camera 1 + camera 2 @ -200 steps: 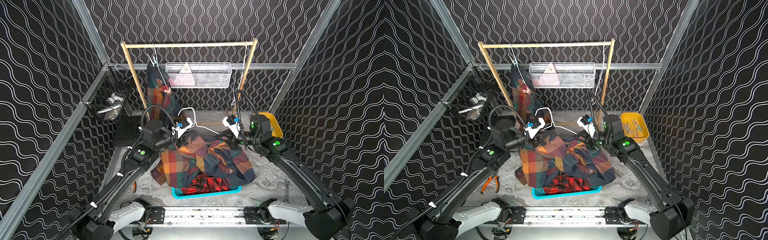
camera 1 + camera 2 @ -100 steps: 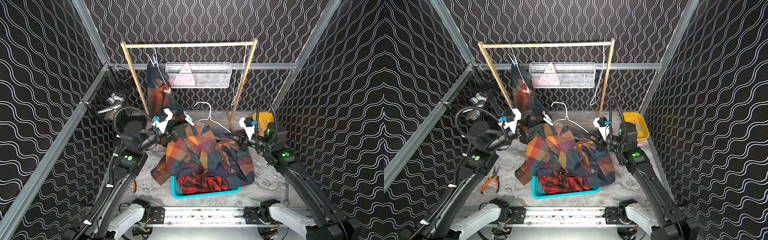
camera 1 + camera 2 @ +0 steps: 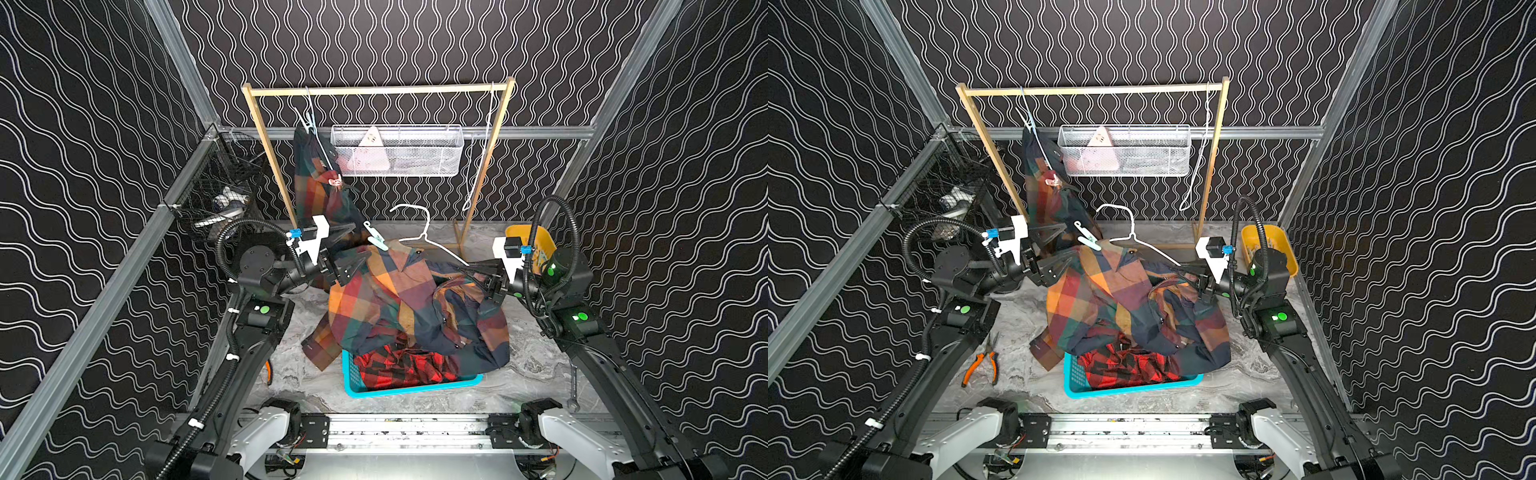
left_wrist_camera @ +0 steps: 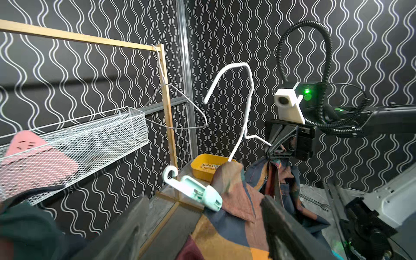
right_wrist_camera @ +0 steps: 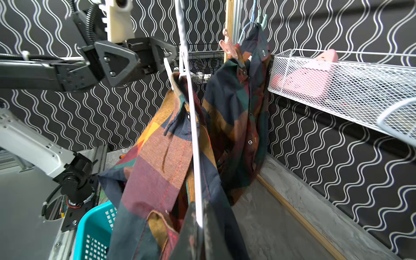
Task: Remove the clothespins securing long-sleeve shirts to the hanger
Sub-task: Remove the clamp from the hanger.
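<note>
**Currently: left gripper [image 3: 360, 243] wide at the mint clothespin [image 3: 377, 241], right gripper [image 3: 467, 270] clamped on the white hanger [image 3: 419, 232]**

From my seat, both top views show the left gripper [image 3: 1069, 243] with its jaws spread wide and nothing between them. The mint clothespin [image 3: 1088, 240] sits just past the fingertips. It is pinched onto the raised collar edge of a plaid shirt [image 3: 395, 299]. In the left wrist view the peg lies tilted, hook end away from the cloth, ahead of the two dark fingers [image 4: 281, 225]. As far as I can see it touches neither. Whether it also bites the hanger wire under the fabric I cannot tell.

The right gripper [image 5: 199, 225] is closed tight on the lower arm of the white hanger [image 5: 193, 135], with a fold of the same shirt caught in the pinch. My right wrist view shows the wire running straight down into the shut jaws. The hanger's hook stands free in the air, off the wooden rail [image 3: 374, 89].

The plaid shirt drapes from the hanger down over a teal basket [image 3: 411, 388]. It covers part of a red-and-black shirt [image 3: 399, 368] lying inside.

Toward the rail's end on my left arm's side, a second plaid shirt [image 3: 320, 195] hangs from the rail. A pink clothespin [image 3: 334, 180] is clipped on it. A yellow tray [image 4: 201, 174] sits on the table behind the right arm.
</note>
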`<state>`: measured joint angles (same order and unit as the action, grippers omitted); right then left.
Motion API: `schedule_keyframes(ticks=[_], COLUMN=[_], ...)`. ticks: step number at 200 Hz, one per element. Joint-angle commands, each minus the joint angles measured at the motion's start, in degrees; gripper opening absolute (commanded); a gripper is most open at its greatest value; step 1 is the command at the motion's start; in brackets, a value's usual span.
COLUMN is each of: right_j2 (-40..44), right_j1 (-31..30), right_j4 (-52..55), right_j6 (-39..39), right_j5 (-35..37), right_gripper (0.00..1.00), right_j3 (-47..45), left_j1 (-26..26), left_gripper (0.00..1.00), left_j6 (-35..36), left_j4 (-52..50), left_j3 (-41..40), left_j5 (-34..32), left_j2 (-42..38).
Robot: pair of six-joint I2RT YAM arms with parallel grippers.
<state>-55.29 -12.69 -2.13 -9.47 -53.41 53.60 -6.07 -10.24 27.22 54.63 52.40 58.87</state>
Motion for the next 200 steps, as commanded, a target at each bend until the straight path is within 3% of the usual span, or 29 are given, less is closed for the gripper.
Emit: schedule_keyframes(ticks=[1,57,97,116,128,157,200], right_j2=[0.37,-1.65,-2.50,-2.70,-2.86,-3.40,-4.53], right_j1=[-0.04,-1.65,-2.94,-2.91,-2.94,-2.94,-2.91], right_j4=[-2.98,0.62,3.13,2.13,2.09,2.13,3.62], right_j6=[-0.26,-2.26,-3.86,-3.28,-3.11,-2.70,-1.45], right_j5=[-2.91,-5.90,-5.33,-5.37,-5.58,-5.44,-2.92], right_gripper=[0.00,0.00,0.00,0.00,0.00,0.00,0.00], right_j3=[0.69,3.08,4.23,4.07,4.18,4.47,5.00], left_j1=[0.11,0.09,0.09,0.01,-0.17,-0.35,-0.35], left_gripper=[0.82,0.81,0.75,0.62,0.48,0.01,0.00], left_j6=[-2.11,-5.55,-8.59,-9.33,-9.91,-9.15,-6.92], left_j4=[3.81,9.27,12.95,13.82,14.55,13.20,9.19], left_j3=[0.76,0.58,1.17,1.61,1.61,2.44,3.98], left_j5=[3.79,7.26,9.47,11.14,11.92,12.66,12.10], left_j2=[0.72,3.03,4.59,5.44,5.81,5.99,5.09])
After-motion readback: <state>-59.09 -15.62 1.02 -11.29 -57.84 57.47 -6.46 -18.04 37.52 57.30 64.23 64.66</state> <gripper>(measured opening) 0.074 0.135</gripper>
